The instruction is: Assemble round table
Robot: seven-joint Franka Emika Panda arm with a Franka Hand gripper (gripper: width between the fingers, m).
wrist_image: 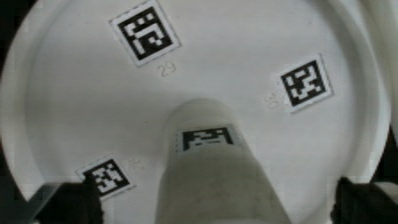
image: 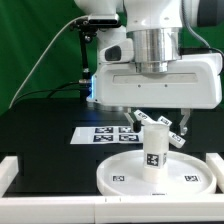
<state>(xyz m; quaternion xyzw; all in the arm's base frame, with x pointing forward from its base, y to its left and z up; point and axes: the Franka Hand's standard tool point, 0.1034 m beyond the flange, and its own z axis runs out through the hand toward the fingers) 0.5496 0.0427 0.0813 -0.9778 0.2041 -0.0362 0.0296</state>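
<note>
The round disc (image: 120,172) lies rim up at the front of the black table and fills the wrist view (wrist_image: 107,100). The thick cylindrical leg (image: 153,157) stands upright on its middle, seen from above in the wrist view (wrist_image: 210,170). My gripper (image: 158,124) hangs over the leg's top. Its dark fingers (wrist_image: 54,203) stand on either side of the leg with gaps, so it (wrist_image: 210,205) is open and holds nothing. A small white tagged piece (image: 165,131), probably the flat base piece, shows tilted behind the leg's top; I cannot tell what it rests on.
The marker board (image: 103,133) lies flat on the table behind the disc, towards the exterior view's left. White border rails (image: 12,170) run along the table's left side and front. A green backdrop stands behind the arm.
</note>
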